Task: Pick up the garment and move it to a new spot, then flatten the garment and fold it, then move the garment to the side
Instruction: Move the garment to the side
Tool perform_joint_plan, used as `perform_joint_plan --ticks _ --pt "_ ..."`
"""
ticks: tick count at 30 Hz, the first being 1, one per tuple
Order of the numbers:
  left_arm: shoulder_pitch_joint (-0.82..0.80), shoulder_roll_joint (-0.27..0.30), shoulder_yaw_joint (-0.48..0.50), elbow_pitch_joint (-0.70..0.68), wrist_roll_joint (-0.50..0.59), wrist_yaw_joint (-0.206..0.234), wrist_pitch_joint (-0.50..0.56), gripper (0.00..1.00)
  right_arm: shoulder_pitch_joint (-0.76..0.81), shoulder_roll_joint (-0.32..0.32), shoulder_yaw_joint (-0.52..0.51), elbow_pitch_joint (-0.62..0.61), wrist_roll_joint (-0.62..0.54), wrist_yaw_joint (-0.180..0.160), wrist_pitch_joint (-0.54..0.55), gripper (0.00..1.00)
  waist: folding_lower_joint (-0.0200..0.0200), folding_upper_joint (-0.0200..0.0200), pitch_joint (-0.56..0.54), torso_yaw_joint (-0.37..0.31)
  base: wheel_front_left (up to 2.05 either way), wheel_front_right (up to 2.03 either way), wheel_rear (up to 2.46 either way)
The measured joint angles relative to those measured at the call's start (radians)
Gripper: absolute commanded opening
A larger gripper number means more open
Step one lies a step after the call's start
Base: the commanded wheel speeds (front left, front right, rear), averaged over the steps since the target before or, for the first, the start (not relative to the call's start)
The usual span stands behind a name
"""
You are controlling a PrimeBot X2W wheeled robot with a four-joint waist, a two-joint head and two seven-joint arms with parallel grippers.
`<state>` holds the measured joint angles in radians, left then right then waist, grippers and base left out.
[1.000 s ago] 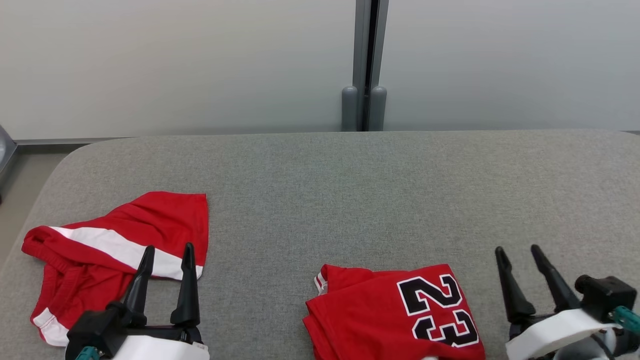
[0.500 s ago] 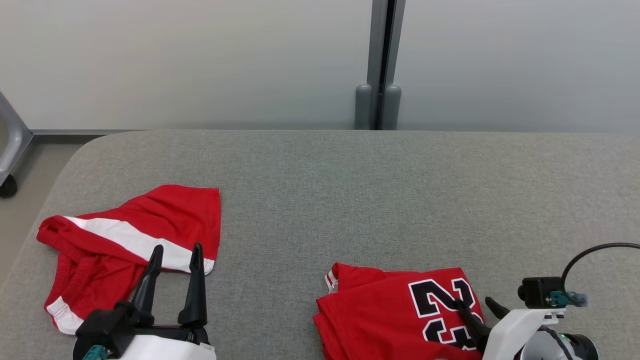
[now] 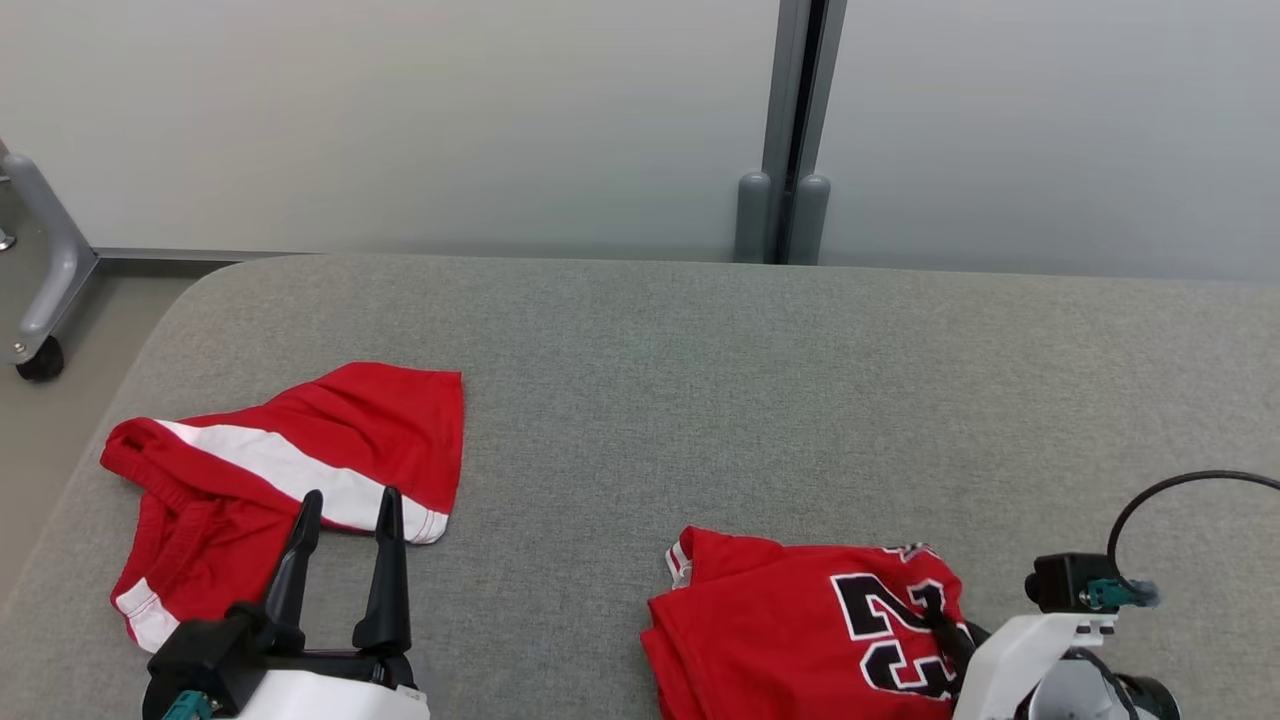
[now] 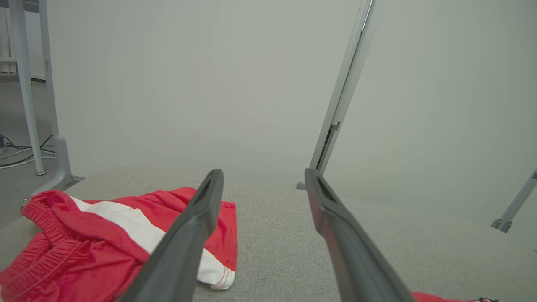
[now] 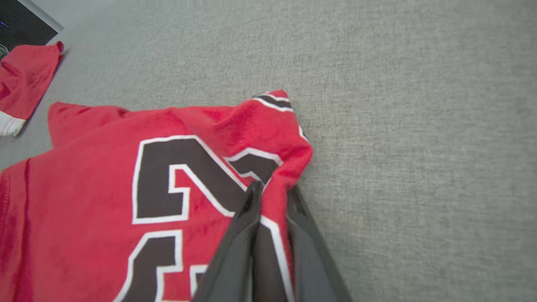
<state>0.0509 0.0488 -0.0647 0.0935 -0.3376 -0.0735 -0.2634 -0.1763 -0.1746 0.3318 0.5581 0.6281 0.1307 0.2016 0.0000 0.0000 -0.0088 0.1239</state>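
Note:
The garment [image 3: 790, 630], a red jersey with a black number 23, lies folded at the near right of the grey padded table [image 3: 700, 400]. My right gripper [image 3: 945, 630] is tipped down at its right edge. In the right wrist view the right gripper [image 5: 272, 191] is shut on a raised fold of the garment [image 5: 105, 176], with red cloth pinched between the two fingers. My left gripper [image 3: 350, 500] hovers open and empty at the near left, well above the table; its fingers stand wide apart in the left wrist view [image 4: 263, 176].
Red shorts with a white stripe [image 3: 300, 450] lie crumpled at the table's left, just ahead of the left gripper, also seen as red shorts [image 4: 84, 239]. A wheeled metal leg [image 3: 40, 300] stands off the table's left corner. A pale wall with a grey post [image 3: 790, 200] runs behind.
My right gripper tipped down onto the jersey's right edge and closed on the cloth, bunching it up. The camera has turned, shifting the whole picture right. The left gripper stays open.

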Motion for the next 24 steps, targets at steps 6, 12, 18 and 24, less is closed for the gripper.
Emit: perform_joint_plan --ticks 6,12,18,24 --pt "-0.01 0.0 -0.022 -0.02 0.005 -0.006 0.0 1.0 -0.059 -0.034 0.045 -0.046 0.014 0.0 -0.063 0.0 0.0 0.0 0.002 -0.033 0.0 0.0 0.0" --pt "-0.06 0.0 -0.084 -0.042 0.007 -0.014 -0.001 1.0 -0.175 -0.093 0.1 -0.064 0.017 0.0 -0.08 0.0 0.0 0.0 0.022 -0.106 0.0 0.0 0.0" --pt "-0.106 0.0 -0.139 -0.052 0.014 -0.026 -0.001 1.0 -0.262 -0.129 0.101 -0.059 0.028 0.0 -0.107 0.0 0.0 0.0 0.069 -0.181 0.0 0.0 0.0" --pt "-0.158 0.0 -0.181 -0.057 0.033 -0.036 -0.001 1.0 -0.325 -0.153 0.088 -0.049 0.035 0.0 -0.146 0.0 0.0 0.0 0.13 -0.262 0.0 0.0 0.0"
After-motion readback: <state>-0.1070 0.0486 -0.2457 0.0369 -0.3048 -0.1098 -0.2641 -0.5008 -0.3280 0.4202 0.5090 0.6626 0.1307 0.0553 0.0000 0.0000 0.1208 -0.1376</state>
